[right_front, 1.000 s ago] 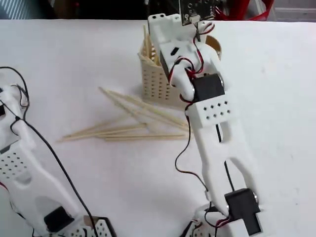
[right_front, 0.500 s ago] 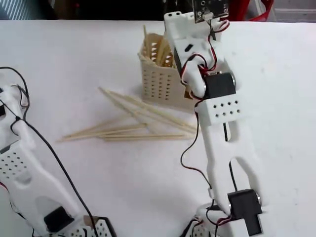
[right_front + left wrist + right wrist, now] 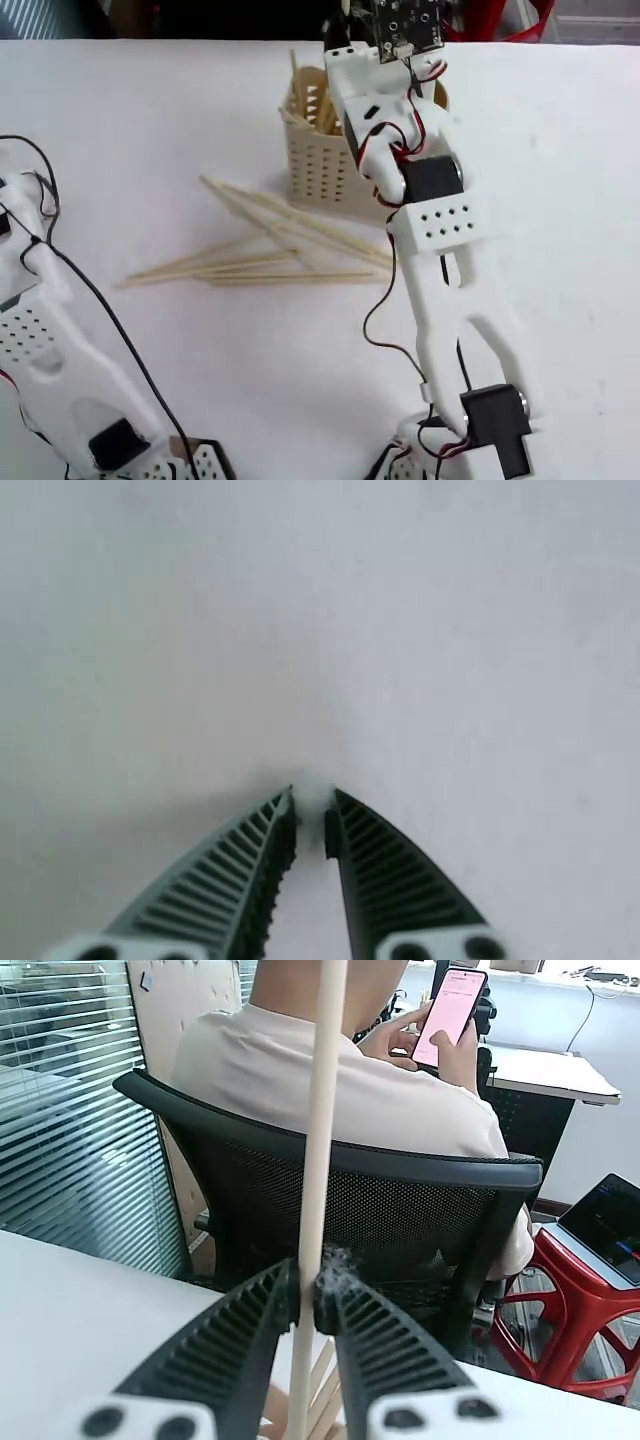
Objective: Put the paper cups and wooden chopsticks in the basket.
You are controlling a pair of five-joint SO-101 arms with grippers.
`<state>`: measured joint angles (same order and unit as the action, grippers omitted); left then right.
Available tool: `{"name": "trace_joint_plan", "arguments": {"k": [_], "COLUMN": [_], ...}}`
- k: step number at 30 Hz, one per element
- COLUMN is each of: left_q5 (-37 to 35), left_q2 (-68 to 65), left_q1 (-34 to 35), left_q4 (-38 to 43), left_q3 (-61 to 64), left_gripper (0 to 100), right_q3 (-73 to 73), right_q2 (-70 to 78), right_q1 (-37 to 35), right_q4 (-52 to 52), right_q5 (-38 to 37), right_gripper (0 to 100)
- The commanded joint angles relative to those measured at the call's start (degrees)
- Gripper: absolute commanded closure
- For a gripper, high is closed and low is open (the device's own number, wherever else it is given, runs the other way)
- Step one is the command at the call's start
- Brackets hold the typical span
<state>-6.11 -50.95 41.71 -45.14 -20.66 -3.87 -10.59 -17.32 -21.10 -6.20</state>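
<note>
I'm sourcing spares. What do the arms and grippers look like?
The right arm and left arm are white shells with hole patterns and black servo blocks; red and black wires run along the right. The right gripper and left gripper have grey, ribbed, tapering fingers.

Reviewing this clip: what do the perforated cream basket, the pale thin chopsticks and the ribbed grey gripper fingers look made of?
The perforated cream basket: likely moulded plastic, matte, with regular rows of holes. The pale thin chopsticks: seemingly bare wood or bamboo, unvarnished, tapering. The ribbed grey fingers of the right gripper, which pinches one chopstick: probably plastic, dull, evenly ridged.
</note>
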Motion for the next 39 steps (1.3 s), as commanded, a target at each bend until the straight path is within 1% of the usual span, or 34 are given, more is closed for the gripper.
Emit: {"name": "trace_joint_plan", "arguments": {"k": [1,4,6,11,14,16,19,23,26,30,34,39], "left_q5": [0.4,0.4,0.4,0.4,0.4,0.5,0.5,0.5,0.5,0.5,0.5,0.5], "left_q2": [-5.1,-5.1,-5.1,-5.1,-5.1,-5.1,-5.1,-5.1,-5.1,-5.1,-5.1,-5.1], "left_q1": [1.3,1.3,1.3,1.3,1.3,1.3,1.3,1.3,1.3,1.3,1.3,1.3], "left_q4": [1.3,1.3,1.3,1.3,1.4,1.4,1.4,1.4,1.4,1.4,1.4,1.4], "left_q3": [1.0,1.0,0.9,0.9,0.9,0.9,0.9,0.9,1.1,1.1,1.1,1.1], "left_gripper": [92,92,92,92,92,92,92,92,92,92,92,92], "right_q3": [0.5,0.4,0.5,0.1,-0.4,-0.4,-0.4,-0.5,-2.4,-7.2,-9.4,-9.2], "right_q2": [-3.0,-3.0,-3.0,-5.8,-10.4,-14.4,-20.2,-20.2,-16.0,-7.8,1.9,11.8], "right_q1": [-0.2,-0.2,-0.1,-0.1,0.9,1.7,1.0,-8.7,-13.5,-18.4,-21.5,-21.3], "right_q4": [1.3,1.1,0.3,-2.2,-5.4,-12.4,-27.9,-42.7,-49.1,-50.2,-46.1,-40.3], "right_q5": [-0.2,-0.2,-0.3,-0.4,-0.3,-0.7,-2.0,-14.9,-18.6,-24.1,-24.4,-24.6], "right_gripper": [94.7,88.0,87.2,91.3,94.8,97.1,97.6,94.4,91.2,90.2,90.1,90.0]}}
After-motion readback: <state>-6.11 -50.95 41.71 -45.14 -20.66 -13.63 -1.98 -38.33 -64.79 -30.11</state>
